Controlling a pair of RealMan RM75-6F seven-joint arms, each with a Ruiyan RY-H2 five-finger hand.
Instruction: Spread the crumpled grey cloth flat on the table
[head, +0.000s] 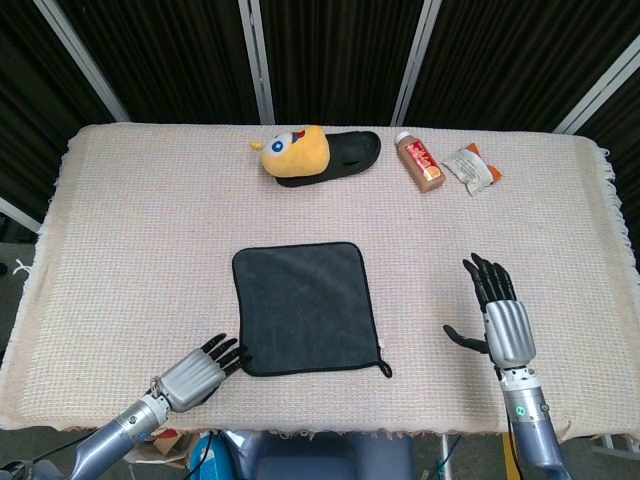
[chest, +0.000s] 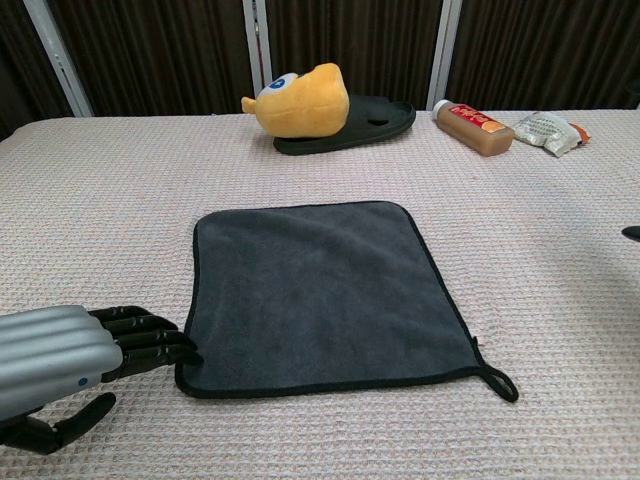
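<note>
In the head view the cloth (head: 306, 307) lies flat and square near the middle of the surface (head: 130, 220), with a small loop at its near right corner. The left hand (head: 192, 376) rests low at the near edge, fingers (head: 226, 352) straight and close together, their tips just beside the cloth's near left corner; whether they touch it cannot be told here. It holds nothing. The right hand (head: 503, 318) stands well apart to the right of the cloth, fingers pointing away and slightly spread, thumb out to the side, empty. Along the far edge sit a slipper (head: 314, 154) with a yellow plush toe, a bottle (head: 420, 161) lying on its side, and a wrapper (head: 472, 167) just beside the bottle.

In the chest view the cloth (chest: 325, 293) is smooth and dark-edged. The left hand (chest: 62, 352) enters from the lower left, its dark fingers (chest: 150, 335) side by side and reaching the cloth's near left corner. Only a dark tip of the right hand (chest: 632, 233) shows at the right edge. The slipper (chest: 325, 107), bottle (chest: 473, 127) and wrapper (chest: 551, 131) line the far side.
</note>
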